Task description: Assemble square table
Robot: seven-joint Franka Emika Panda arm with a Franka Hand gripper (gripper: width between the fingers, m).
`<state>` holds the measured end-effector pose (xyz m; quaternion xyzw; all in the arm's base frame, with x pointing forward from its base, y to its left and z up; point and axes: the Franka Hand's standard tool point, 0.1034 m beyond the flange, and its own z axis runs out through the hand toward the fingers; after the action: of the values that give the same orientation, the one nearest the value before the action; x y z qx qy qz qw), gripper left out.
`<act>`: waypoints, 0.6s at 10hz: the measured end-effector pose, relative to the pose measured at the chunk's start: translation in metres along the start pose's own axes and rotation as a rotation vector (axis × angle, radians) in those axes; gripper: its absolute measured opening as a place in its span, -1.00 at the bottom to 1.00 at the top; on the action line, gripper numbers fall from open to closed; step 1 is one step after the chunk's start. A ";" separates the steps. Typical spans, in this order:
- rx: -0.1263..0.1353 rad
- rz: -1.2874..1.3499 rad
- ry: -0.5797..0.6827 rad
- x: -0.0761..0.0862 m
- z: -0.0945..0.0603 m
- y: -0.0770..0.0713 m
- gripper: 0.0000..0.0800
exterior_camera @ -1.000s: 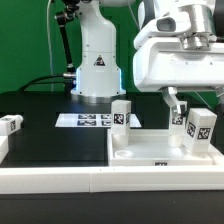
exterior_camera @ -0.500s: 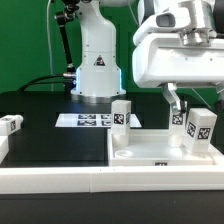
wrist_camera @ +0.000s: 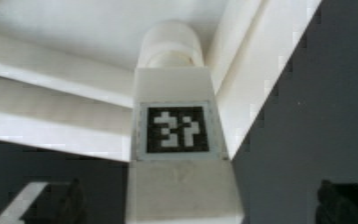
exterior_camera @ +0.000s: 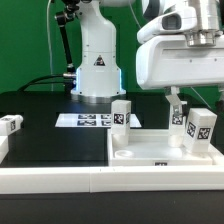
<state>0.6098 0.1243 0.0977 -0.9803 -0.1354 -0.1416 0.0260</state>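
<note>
The white square tabletop [exterior_camera: 150,150] lies at the exterior view's right with its recessed face up. Three tagged white legs stand on it: one [exterior_camera: 121,113] at the far left corner, one [exterior_camera: 178,116] at the back right, one [exterior_camera: 201,130] at the right edge. A fourth leg [exterior_camera: 10,125] lies loose at the far left. My gripper [exterior_camera: 177,99] hangs just above the back right leg. In the wrist view that leg [wrist_camera: 179,140] stands between my open fingers [wrist_camera: 44,202], with dark gaps on both sides, and my gripper [wrist_camera: 194,208] does not touch it.
The marker board [exterior_camera: 88,120] lies on the black table in front of the robot base [exterior_camera: 96,70]. A long white border wall [exterior_camera: 90,182] runs along the front edge. A green backdrop stands behind.
The gripper has stayed at the same height above the back right leg. The legs and the tabletop have not moved.
</note>
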 end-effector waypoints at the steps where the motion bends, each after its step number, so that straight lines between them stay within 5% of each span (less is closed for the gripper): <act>1: 0.027 0.010 -0.104 -0.006 0.002 -0.004 0.62; 4: 0.062 0.002 -0.277 -0.007 0.005 0.001 0.62; 6: 0.058 0.014 -0.272 -0.004 0.006 0.012 0.62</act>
<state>0.6113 0.1121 0.0903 -0.9902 -0.1348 -0.0031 0.0368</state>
